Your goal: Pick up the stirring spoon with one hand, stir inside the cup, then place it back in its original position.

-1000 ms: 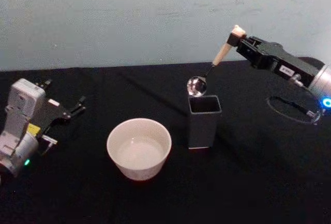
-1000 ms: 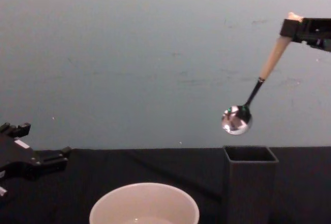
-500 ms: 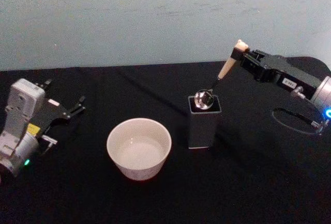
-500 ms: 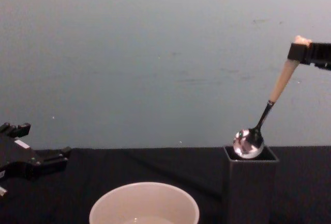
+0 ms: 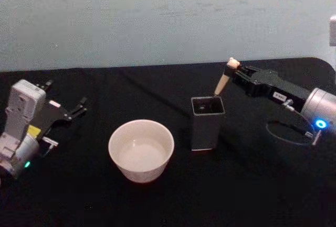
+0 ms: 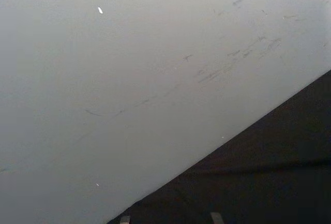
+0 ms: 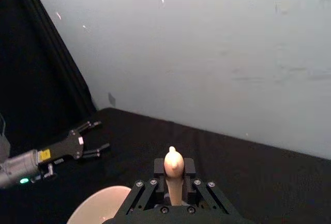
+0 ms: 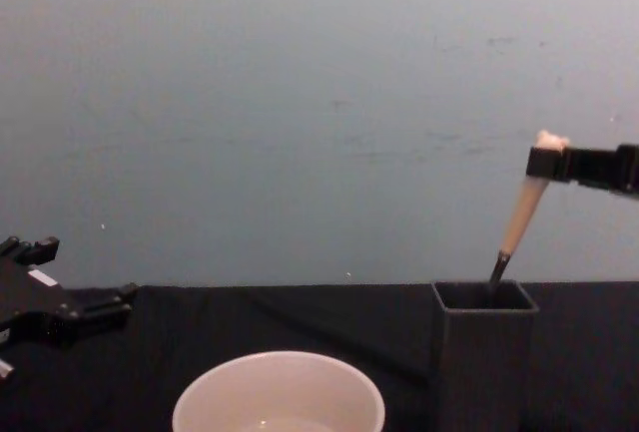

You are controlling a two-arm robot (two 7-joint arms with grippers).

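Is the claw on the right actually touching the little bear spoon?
Touching. The right wrist view shows the right claw clamped against both sides of the stirring spoon, at its beige handle, with no gap.

Right arm comes in from the right side, forearm low and near level, wrist stretched toward centre. Right hand (image 5: 234, 75) is clamped on the top of the stirring spoon (image 5: 222, 84) handle, fingers either side of it. Left arm is parked at far left, folded back. Left hand (image 5: 79, 107) points inward, fingers spread apart.
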